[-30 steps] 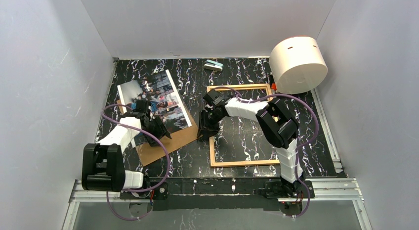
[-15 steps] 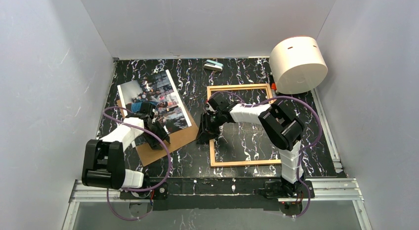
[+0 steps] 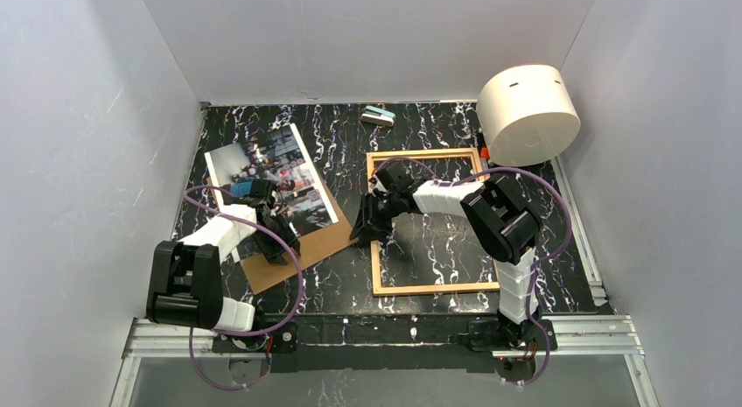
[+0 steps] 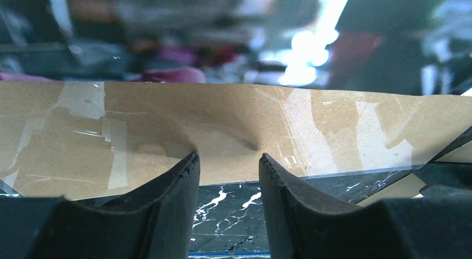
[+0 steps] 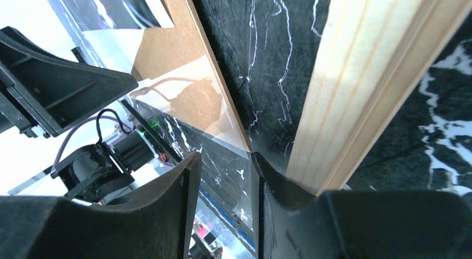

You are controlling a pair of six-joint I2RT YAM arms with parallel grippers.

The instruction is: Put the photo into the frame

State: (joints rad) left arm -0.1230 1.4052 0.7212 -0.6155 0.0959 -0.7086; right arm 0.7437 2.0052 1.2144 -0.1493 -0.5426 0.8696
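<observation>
Over on the left, the photo [image 3: 262,166] lies face up on the brown backing board [image 3: 308,246], the left gripper [image 4: 225,159] parted at the board's edge (perhaps touching it) while the right wrist view shows the right gripper [image 5: 225,156], jaws apart — one finger just beside the wooden rail of the frame [image 5: 356,75].

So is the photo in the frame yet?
Out. The photo lies face up on the brown board at the left, apart from the frame, and inside the frame only table shows.

No text reads anywhere; the photo [image 3: 284,166] seems too blurred.
</observation>
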